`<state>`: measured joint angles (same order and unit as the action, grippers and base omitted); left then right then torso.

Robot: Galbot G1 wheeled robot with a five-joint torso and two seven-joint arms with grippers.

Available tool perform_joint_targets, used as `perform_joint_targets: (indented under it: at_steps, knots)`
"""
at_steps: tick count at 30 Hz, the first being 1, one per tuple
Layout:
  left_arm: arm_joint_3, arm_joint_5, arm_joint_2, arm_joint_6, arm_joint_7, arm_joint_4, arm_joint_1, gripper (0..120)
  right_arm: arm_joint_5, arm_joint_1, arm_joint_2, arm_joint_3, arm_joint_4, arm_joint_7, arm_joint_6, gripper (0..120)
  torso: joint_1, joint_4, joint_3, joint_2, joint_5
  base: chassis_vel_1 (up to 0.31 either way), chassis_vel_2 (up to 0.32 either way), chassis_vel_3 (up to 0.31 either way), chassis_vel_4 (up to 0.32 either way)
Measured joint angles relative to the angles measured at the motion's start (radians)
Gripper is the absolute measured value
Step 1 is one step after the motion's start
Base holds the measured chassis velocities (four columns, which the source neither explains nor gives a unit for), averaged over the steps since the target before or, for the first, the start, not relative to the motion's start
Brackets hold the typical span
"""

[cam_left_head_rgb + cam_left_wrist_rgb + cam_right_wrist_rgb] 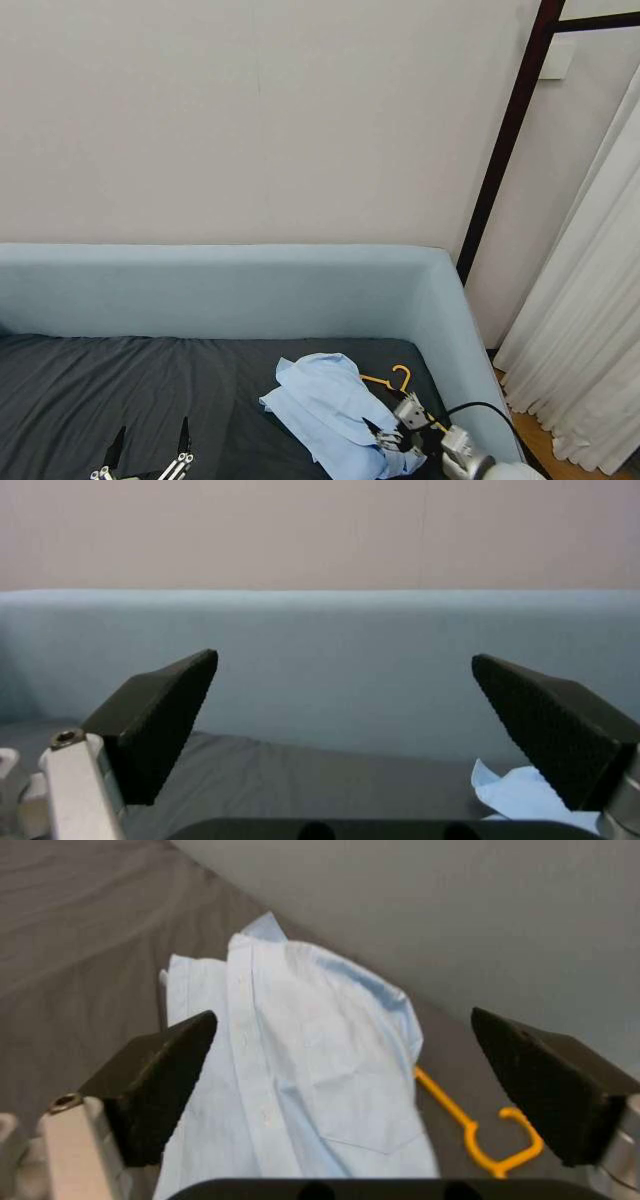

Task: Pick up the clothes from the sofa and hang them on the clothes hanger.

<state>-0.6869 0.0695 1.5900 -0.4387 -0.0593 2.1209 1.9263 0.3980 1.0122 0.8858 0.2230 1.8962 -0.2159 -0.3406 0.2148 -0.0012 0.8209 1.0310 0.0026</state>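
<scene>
A pale blue sofa with a dark grey seat stands against a plain wall.

At far left, low and close to the robot, the left gripper hovers above bare seat cushion. Its two black fingers are spread wide and hold nothing. It is well apart from the clothing.

Right of centre, a light blue shirt lies crumpled on the seat near the sofa's right arm. Its long axis runs diagonally, from the sofa back down toward the robot's right side. The right wrist view shows the button placket running along that axis, with the chest pocket beside it. The collar end appears to point toward the sofa back and the hem toward the robot.

A yellow hanger pokes out from the shirt's right edge, its hook pointing toward the sofa's right arm.

The right gripper is poised over the near end of the shirt, with its fingers spread wide and not yet gripping.

Further right, a dark rack pole rises beside a white curtain.

The task appears to be at the pick-up step. The next move probably calls for lowering the right gripper and closing firmly on the shirt.
</scene>
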Motion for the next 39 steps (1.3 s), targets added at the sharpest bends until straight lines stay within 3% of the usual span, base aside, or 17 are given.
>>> perform_joint_targets:
  at_steps: [1,3,5,9,11,16,19,25,28,31,39]
  knots:
    - [-0.002,-0.003,0.003,0.002,0.000,0.002,0.004,100,0.025,-0.051,0.060,0.063,-0.050,-0.083,-0.021,100,0.000,0.0000,0.000,0.000,0.0003,0.000,0.000,0.000,0.000]
    - [-0.003,-0.004,0.006,0.003,0.000,0.004,0.007,100,0.032,-0.077,0.087,0.089,-0.079,-0.119,-0.024,100,0.000,-0.0001,0.000,0.000,0.0003,0.000,0.000,0.000,0.000]
    - [-0.007,-0.004,0.013,0.012,0.000,0.019,0.019,100,0.043,-0.185,0.191,0.182,-0.198,-0.224,-0.031,100,0.000,0.0002,0.000,0.000,0.0001,0.000,0.000,0.000,0.000]
    - [-0.015,0.001,0.018,0.031,0.011,0.052,0.047,100,0.045,-0.303,0.292,0.270,-0.325,-0.299,-0.060,100,0.000,0.0002,0.000,0.000,-0.0001,0.000,0.000,0.000,0.000]
    - [-0.025,-0.001,0.018,0.048,0.015,0.074,0.064,100,0.043,-0.369,0.371,0.327,-0.403,-0.354,-0.127,100,0.000,-0.0001,0.000,0.000,-0.0001,0.000,0.000,0.000,0.000]
    - [-0.039,-0.002,0.017,0.055,0.011,0.094,0.072,100,0.065,-0.421,0.466,0.371,-0.479,-0.380,-0.203,100,0.000,-0.0001,0.000,0.000,-0.0002,0.000,0.000,0.000,0.000]
    - [-0.047,-0.001,0.017,0.053,0.004,0.102,0.079,100,0.127,-0.472,0.583,0.393,-0.579,-0.422,-0.270,100,0.000,0.0000,0.000,0.000,-0.0002,0.000,0.000,0.000,0.000]
    - [-0.048,-0.002,0.019,0.048,-0.001,0.098,0.077,100,0.101,-0.515,0.717,0.387,-0.806,-0.453,-0.250,100,0.000,0.0000,0.000,0.000,-0.0001,0.000,0.000,0.000,0.000]
    - [-0.048,-0.002,0.019,0.045,-0.003,0.093,0.075,100,0.073,-0.518,0.730,0.380,-0.862,-0.448,-0.234,100,0.000,-0.0004,0.000,0.000,-0.0001,0.000,0.000,0.000,0.000]
    - [-0.048,-0.005,0.019,0.042,-0.002,0.086,0.071,100,0.002,-0.519,0.733,0.369,-0.951,-0.432,-0.157,100,0.000,-0.0003,0.000,0.000,0.0000,0.000,0.000,0.000,0.000]
    - [-0.046,-0.021,0.018,0.034,-0.003,0.088,0.084,100,-0.029,-0.503,0.728,0.332,-1.032,-0.352,-0.010,100,0.000,-0.0001,0.000,0.000,0.0004,0.000,0.000,0.000,0.000]
